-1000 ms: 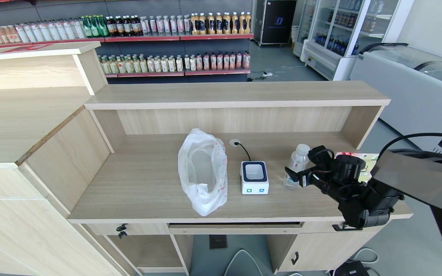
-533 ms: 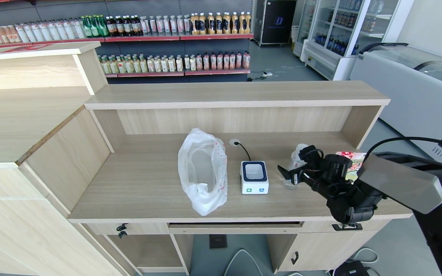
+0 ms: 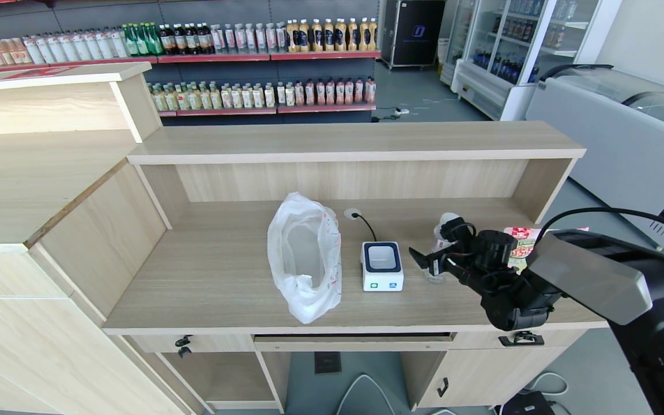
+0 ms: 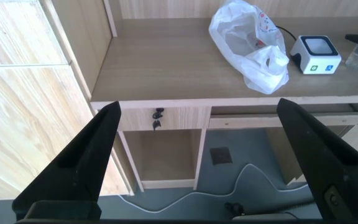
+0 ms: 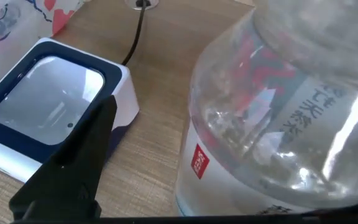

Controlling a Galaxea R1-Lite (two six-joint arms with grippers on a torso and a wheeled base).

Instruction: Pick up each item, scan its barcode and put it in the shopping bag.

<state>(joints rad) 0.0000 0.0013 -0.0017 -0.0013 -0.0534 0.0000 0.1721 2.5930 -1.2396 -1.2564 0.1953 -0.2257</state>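
The right end effector (image 3: 424, 264) has slid leftward along the counter (image 3: 222, 271) to the water bottle (image 3: 442, 227), its fingers spread with one beside the bottle and nothing gripped. The bottle stands upright just right of the scanner (image 3: 383, 266). The shopping bag (image 3: 304, 259) sits open left of the scanner, a snack packet (image 3: 517, 242) lies behind the arm, and the left end effector (image 4: 197, 106) hangs wide open, empty, well back from the counter.

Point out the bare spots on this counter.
Widest bare patch: counter between the left side wall and the shopping bag. A strip runs along the front edge before the scanner. Crowded right of it: water bottle, snack packet, right gripper.
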